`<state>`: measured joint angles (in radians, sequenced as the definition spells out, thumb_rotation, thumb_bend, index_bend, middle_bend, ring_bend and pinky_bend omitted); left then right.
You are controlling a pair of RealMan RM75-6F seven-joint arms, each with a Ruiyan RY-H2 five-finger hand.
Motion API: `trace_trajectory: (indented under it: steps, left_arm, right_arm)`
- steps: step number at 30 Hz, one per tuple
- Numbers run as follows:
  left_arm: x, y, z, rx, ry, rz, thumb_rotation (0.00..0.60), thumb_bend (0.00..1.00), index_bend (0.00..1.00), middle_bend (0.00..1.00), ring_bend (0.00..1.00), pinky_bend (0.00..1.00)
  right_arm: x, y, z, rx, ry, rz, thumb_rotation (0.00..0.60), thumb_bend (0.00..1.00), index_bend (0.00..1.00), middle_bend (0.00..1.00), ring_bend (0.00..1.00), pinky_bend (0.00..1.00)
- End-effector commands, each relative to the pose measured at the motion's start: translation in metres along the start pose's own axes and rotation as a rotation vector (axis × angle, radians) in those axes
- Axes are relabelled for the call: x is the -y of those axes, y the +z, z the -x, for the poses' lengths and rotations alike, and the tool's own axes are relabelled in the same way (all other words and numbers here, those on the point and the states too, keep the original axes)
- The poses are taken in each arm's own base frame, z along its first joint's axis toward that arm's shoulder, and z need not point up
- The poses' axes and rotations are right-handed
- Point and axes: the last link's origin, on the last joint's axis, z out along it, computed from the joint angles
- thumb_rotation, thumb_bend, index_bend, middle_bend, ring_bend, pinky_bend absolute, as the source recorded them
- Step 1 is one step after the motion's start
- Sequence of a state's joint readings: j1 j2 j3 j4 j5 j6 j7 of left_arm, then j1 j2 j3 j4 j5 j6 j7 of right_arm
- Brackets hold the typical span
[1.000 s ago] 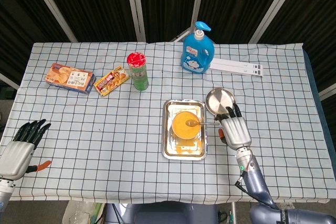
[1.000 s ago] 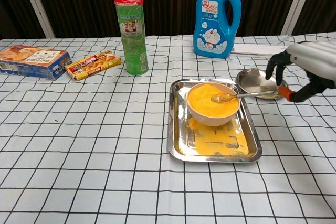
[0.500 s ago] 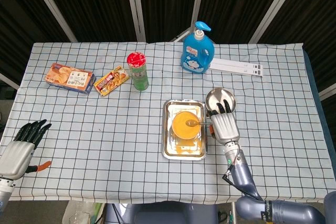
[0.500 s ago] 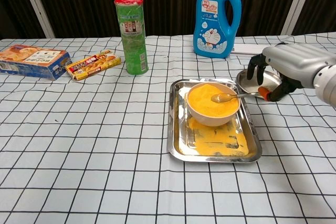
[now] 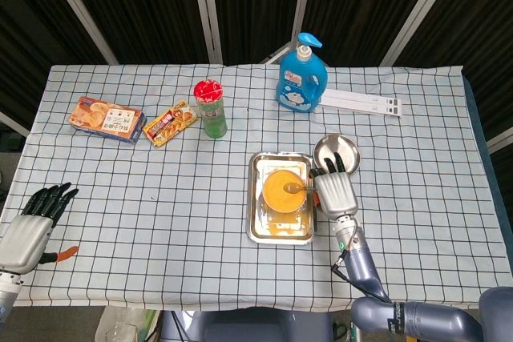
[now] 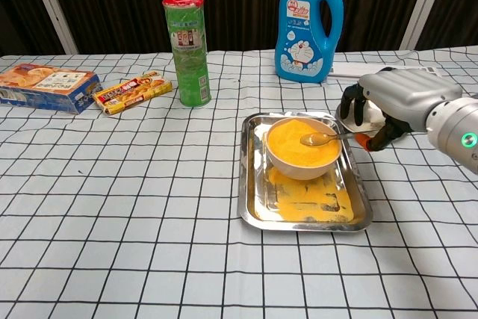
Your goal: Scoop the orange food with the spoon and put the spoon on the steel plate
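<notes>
Spoon [image 6: 328, 137]: laid across the bowl rim, its head on the orange food, its handle pointing toward the worktop's right edge.
Orange food [image 6: 300, 143]: filling the bowl [image 6: 302, 164]; more is spread on the steel tray [image 6: 359, 207] under the bowl, right of the worktop's centre.
Steel plate [image 5: 337, 150]: round, just beyond the tray's far right corner, partly covered by the right robot hand.
Right robot hand [image 6: 377, 110]: fingers curled down around the spoon handle's end; whether the handle is actually gripped cannot be told.
Left robot hand [image 5: 30, 226]: at the near left corner of the worktop, fingers apart, nothing held.
Step in hand: the spoon handle is judged to be in the course of being grasped; scooping not yet done.
Next move: a firm pinch on the handle is called for, then a dip through the food.
</notes>
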<state>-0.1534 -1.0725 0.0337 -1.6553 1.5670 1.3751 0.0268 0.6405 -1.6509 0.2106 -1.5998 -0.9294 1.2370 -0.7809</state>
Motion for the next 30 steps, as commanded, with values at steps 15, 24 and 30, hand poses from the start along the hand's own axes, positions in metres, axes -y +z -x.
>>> trace_trajectory:
  steps: [15, 24, 30]
  left_arm:
    - [0.0000, 0.0006, -0.0002, 0.004, -0.003, -0.003, 0.600, 0.00, 0.00, 0.00, 0.00, 0.00]
    - [0.0000, 0.0006, -0.0004, 0.005, -0.003, -0.004, 0.600, 0.00, 0.00, 0.00, 0.00, 0.00]
    - [0.0000, 0.0009, -0.0003, 0.006, -0.004, -0.006, 0.600, 0.00, 0.00, 0.00, 0.00, 0.00]
  right_arm:
    - [-0.0001, 0.0035, 0.0062, 0.007, 0.001, 0.011, 0.600, 0.47, 0.44, 0.43, 0.16, 0.00]
    - [-0.0028, 0.0056, 0.0087, 0.010, 0.005, 0.020, 0.600, 0.47, 0.47, 0.43, 0.16, 0.00]
    - [-0.0019, 0.0069, 0.0092, 0.010, 0.014, 0.021, 0.600, 0.47, 0.48, 0.43, 0.16, 0.00]
